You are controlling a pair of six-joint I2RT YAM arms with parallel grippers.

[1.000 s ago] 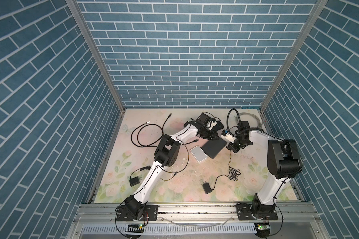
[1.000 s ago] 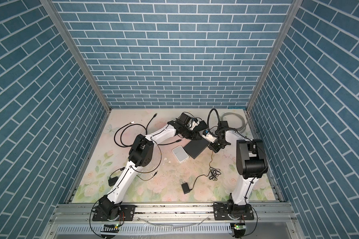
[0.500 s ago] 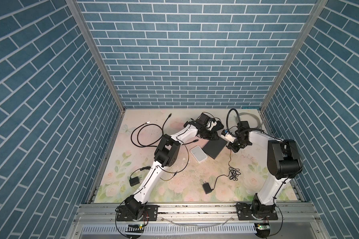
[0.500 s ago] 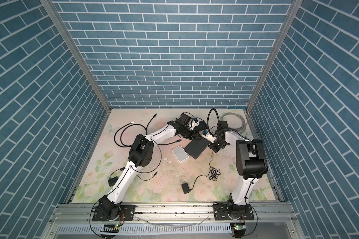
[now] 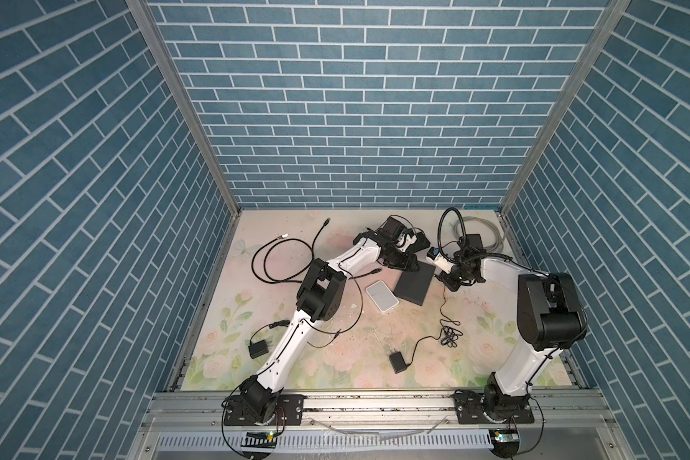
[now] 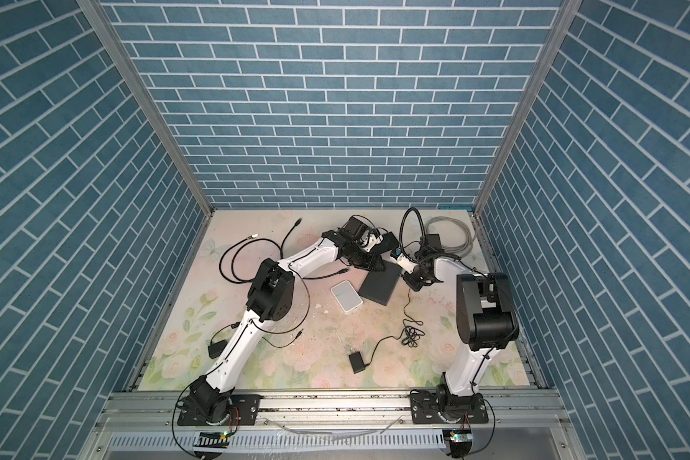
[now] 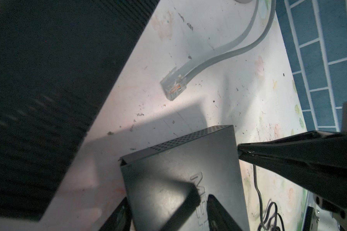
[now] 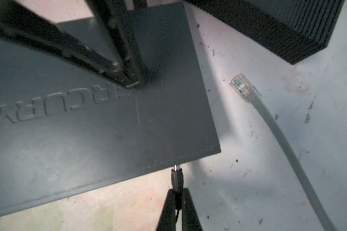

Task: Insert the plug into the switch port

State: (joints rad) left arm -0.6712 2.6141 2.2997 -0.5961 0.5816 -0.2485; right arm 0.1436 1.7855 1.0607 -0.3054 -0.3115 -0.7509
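Grey network cable (image 8: pixel 284 146) lies beside ribbed black box (image 8: pixel 268 24).

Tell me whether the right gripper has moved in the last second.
Yes: the right gripper has shifted slightly and turned, fingers on the plug at the switch's edge.

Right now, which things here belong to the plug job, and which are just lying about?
In the job: plug, in the right jaws; switch, under the left jaws.
Lying about: grey cable, white box, ribbed box, leftmost adapter, black leads.
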